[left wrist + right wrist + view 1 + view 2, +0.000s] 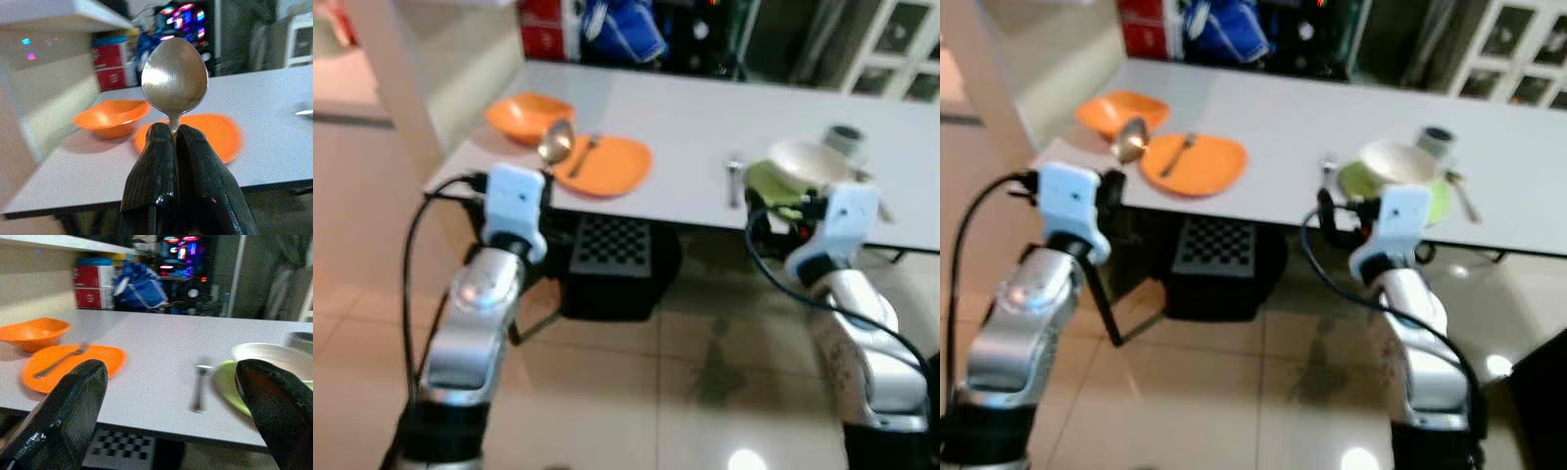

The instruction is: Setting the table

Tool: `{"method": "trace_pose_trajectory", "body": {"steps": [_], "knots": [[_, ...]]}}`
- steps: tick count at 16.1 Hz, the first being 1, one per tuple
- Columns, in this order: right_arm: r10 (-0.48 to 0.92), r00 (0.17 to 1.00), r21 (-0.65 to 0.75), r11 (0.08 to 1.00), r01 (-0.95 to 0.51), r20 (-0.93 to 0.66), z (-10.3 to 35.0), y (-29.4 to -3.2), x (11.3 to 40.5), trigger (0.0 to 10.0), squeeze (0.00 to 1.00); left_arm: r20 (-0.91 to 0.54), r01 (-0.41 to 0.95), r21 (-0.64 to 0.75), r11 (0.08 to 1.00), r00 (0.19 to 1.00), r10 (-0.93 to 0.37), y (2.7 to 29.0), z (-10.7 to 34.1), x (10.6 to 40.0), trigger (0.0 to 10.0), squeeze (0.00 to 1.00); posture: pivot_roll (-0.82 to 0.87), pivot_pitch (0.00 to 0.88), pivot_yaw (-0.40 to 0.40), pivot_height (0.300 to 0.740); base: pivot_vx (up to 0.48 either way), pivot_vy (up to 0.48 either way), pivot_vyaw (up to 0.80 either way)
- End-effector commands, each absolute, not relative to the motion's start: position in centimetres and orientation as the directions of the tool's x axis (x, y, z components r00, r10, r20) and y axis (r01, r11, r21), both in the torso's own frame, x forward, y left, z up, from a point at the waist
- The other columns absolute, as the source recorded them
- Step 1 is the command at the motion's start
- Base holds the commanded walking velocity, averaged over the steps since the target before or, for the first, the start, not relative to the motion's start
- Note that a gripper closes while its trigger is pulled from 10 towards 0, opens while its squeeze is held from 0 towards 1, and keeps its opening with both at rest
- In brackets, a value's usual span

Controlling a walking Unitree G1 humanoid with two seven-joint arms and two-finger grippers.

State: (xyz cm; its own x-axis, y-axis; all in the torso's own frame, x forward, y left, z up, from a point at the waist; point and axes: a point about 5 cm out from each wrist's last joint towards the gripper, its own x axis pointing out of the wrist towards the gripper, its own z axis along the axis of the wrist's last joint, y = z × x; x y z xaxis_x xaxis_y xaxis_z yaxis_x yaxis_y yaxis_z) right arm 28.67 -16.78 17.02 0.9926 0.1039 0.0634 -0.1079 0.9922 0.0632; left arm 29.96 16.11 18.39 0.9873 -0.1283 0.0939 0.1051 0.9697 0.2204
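one spoon [174,78] pinched high on its handle by the left gripper [176,142]; right gripper [171,396] spread wide, spoon could twist loose near the orange plate [610,164].

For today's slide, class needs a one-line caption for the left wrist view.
Left gripper pinches a silver spoon upright, before an orange bowl and orange plate on the white table.

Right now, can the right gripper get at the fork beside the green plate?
Probably yes. The right gripper is open and empty, facing the table's near edge. The fork lies on bare tabletop just ahead, left of the green plate, with nothing between them.
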Motion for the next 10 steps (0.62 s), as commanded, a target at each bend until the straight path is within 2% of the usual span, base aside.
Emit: {"method": "trace_pose_trajectory", "body": {"steps": [1,5,9,10], "knots": [[0.09,0.994,0.059,0.994,-0.094,0.062,17.26,-17.24,28.72,10.0,0.0,0.105,0.112,0.22,0.969,0.985,-0.138,15.9,18.74,30.04,10.0,0.0,0.03,0.0,-0.04,0.74,0.42,0.0,0.0],[0.091,0.994,0.062,0.994,-0.095,0.059,17.18,-17.25,28.68,10.0,0.0,0.101,0.116,0.222,0.968,0.985,-0.141,15.91,18.71,30.06,10.0,0.0,0.03,0.0,-0.04,0.74,0.419,0.0,0.0],[0.094,0.994,0.065,0.993,-0.098,0.054,17.04,-17.16,28.56,10.0,0.0,0.096,0.123,0.225,0.967,0.984,-0.148,15.94,18.7,30.09,10.0,0.0,0.03,0.0,-0.036,0.74,0.419,0.0,-0.61],[0.105,0.993,0.06,0.992,-0.108,0.053,17.01,-17.03,28.52,10.0,0.0,0.092,0.127,0.226,0.966,0.984,-0.151,15.96,18.65,30.08,10.0,0.0,0.04,0.0,-0.038,0.74,0.42,0.0,0.0]]}}
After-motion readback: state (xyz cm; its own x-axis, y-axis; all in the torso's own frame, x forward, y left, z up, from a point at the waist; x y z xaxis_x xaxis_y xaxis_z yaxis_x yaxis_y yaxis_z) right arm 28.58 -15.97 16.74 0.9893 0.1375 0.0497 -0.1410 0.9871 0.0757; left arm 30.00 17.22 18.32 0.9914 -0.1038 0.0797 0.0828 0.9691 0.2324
